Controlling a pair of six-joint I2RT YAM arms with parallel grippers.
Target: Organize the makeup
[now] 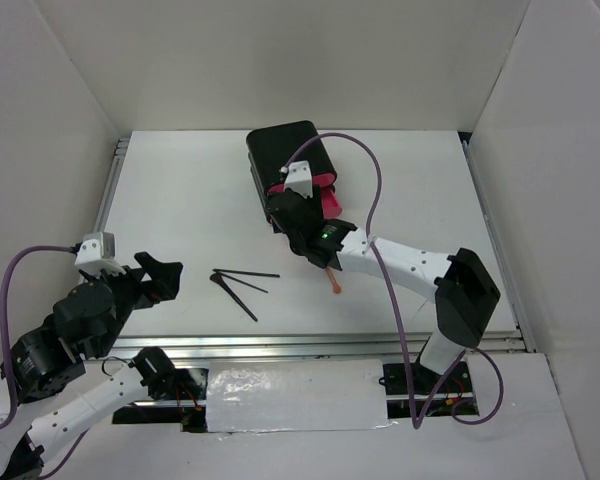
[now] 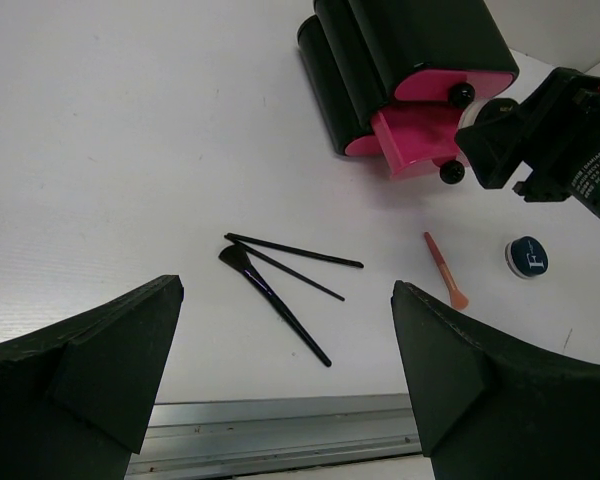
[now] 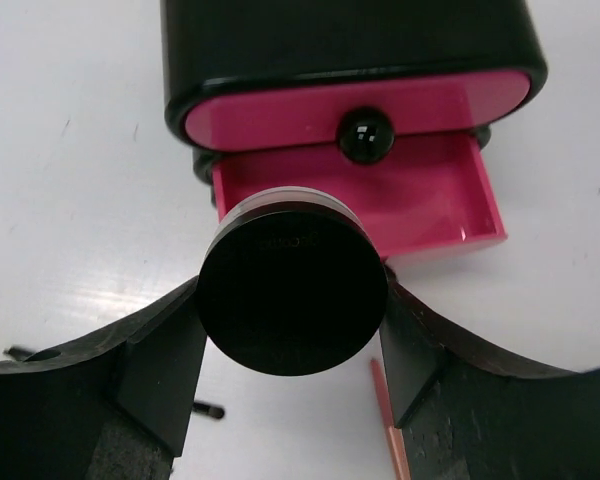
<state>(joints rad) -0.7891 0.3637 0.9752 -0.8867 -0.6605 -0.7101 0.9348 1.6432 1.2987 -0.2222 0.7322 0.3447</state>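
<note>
So the right gripper (image 3: pixel 292 340) has its two fingers clamped on the sides of the round black compact (image 3: pixel 292 295), flat face pointing straight at the wrist cam. It's holding it up right at the mouth of the lower pink drawer (image 3: pixel 420 200), which is pulled out of the black chest (image 1: pixel 283 158). From the wrist view the compact overlaps the drawer's front edge, but I honestly can't tell if it's touching the drawer or just hanging over it. The upper drawer (image 3: pixel 280 110) is pushed shut, with its black knob (image 3: pixel 366 135) just above the compact

The left gripper (image 1: pixel 168 279) is held high near the front left of the table (image 1: pixel 180 200), fingers spread wide with nothing between them, pointed toward the middle

The rest of the makeup is loose on the white table. Three thin black brushes (image 2: pixel 280 290) lie in a fan, their ends bunched together at the left. The orange-pink stick (image 2: pixel 446 270) lies flat a bit to the right of them, under the right arm. A dark blue round jar (image 2: pixel 526 257) with a white label sits just beyond the stick, only visible from the left wrist cam
</note>
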